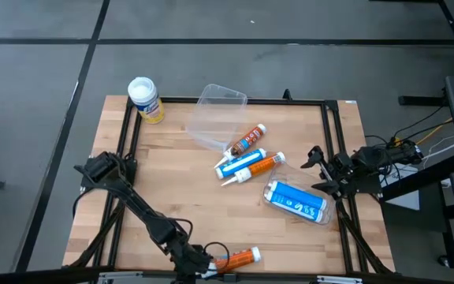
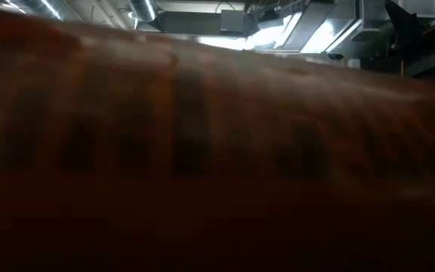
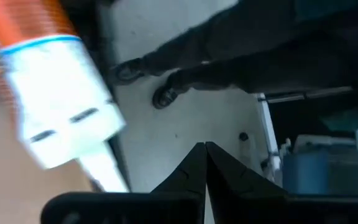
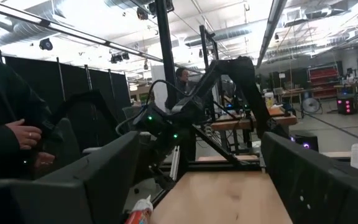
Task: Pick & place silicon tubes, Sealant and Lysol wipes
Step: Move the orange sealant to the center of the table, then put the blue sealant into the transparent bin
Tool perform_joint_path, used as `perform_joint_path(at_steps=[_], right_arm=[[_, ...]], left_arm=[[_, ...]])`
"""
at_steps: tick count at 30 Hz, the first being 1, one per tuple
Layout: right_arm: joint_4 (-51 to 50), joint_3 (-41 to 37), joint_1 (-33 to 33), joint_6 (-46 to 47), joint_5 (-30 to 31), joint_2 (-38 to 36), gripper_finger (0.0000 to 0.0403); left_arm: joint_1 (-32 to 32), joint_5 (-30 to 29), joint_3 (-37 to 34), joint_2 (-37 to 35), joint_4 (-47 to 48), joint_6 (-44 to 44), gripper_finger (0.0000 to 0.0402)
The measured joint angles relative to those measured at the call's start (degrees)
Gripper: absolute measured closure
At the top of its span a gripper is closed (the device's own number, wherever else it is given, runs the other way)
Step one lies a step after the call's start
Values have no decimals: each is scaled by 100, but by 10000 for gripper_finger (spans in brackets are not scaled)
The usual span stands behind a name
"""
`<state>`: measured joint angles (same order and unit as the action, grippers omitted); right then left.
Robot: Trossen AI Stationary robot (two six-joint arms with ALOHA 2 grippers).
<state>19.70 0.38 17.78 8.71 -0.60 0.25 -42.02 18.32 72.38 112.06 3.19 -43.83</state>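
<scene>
An orange silicone tube (image 1: pixel 241 256) with a white cap and nozzle (image 3: pixel 61 106) lies at the table's near edge and fills the low view (image 2: pixel 217 151). My left gripper (image 1: pixel 205 263) is shut and empty beside its nozzle end, fingertips (image 3: pixel 205 149) pointing past the near edge. More tubes lie mid-table: a brown one (image 1: pixel 247 139), a blue-white one (image 1: pixel 238 162) and an orange one (image 1: pixel 260 166). The yellow Lysol wipes (image 1: pixel 145 99) stand upright at the far left corner. My right gripper (image 1: pixel 315 169) waits open at the right edge. My left gripper lies close beside the orange tube's nozzle end (image 3: pixel 104 168), with nothing between its shut fingers. Whether its side touches the nozzle, I cannot tell. The tube lies flat on the table.
A clear plastic container (image 1: pixel 217 114) sits at the far middle. A blue-white pack in a clear wrap (image 1: pixel 298 201) lies toward the right. A black frame (image 1: pixel 333 142) borders the table. A person's shoes (image 3: pixel 142 78) show on the floor beyond the near edge; a person (image 4: pixel 5 130) stands nearby.
</scene>
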Motion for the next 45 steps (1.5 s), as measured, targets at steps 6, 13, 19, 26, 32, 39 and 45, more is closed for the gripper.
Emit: perform_joint_path(at_steps=[6, 13, 19, 26, 32, 39, 45], right_arm=[[-293, 2, 0, 0, -3, 0, 66], [-627, 2, 0, 0, -3, 2, 66], [-844, 2, 0, 0, -9, 0, 66], [-1021, 4, -2, 0, -5, -4, 66], [-1181, 5, 0, 0, -4, 2, 66], [-1252, 7, -2, 0, -4, -2, 66], [-1244, 7, -2, 0, -4, -2, 66]], left_arm=[[13, -26, 33, 327, 83, 149, 399], [84, -464, 56, 547, 902, 43, 399], [202, -2269, 24, 86, 2272, -539, 399], [379, -4040, 28, -788, 3439, -1091, 399], [578, -4531, 31, -1594, 3451, -1091, 398], [755, -4823, 31, -2799, 3997, -812, 399], [1006, -4791, 22, -4133, 4120, -92, 399]])
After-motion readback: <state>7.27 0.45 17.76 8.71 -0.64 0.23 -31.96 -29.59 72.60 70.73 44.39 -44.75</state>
